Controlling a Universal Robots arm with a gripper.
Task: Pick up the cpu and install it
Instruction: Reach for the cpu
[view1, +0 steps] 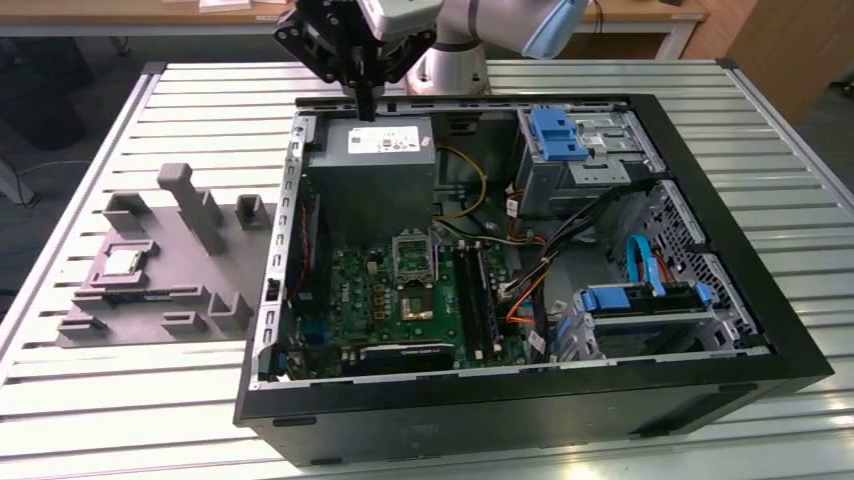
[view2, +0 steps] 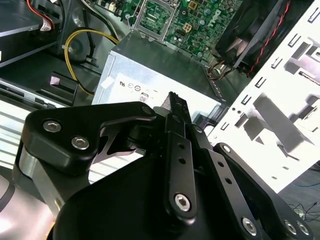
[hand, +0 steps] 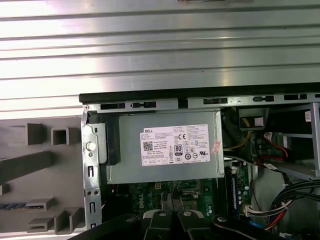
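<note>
1. The gripper (view1: 363, 108) hangs over the far rim of the computer case (view1: 534, 385), just above the edge of the power supply (view1: 387, 165). Its fingers are pressed together with nothing between them. I judge this a parked, empty pose, high enough to be free of every wall.

2. The cpu (view1: 123, 262) lies flat in a square recess of the grey tray (view1: 174, 272), outside the case on the exterior view's left and well apart from the gripper. I judge the recess is there to keep the chip square, with its silvery top bare to an approach from above.

3. The socket (view1: 414, 248) sits on the green motherboard (view1: 360, 300) and is the dark square near the power supply. I cannot tell whether its metal frame is lifted.

4. A tall block (view1: 194, 205) stands on the tray near the cpu. Lower blocks ring the recess, so the room there is open upward rather than sideways.

5. The case's side wall (view1: 283, 250) rises between tray and board. Any path between them has to clear that edge.

6. Inside the case, the power supply crowds one side of the socket, and cables (view1: 534, 270) lie on the other side of it, beyond the memory slots. The space directly over the socket looks open.

7. The slatted table (view1: 134, 400) around the tray gives wide clearance.
</note>
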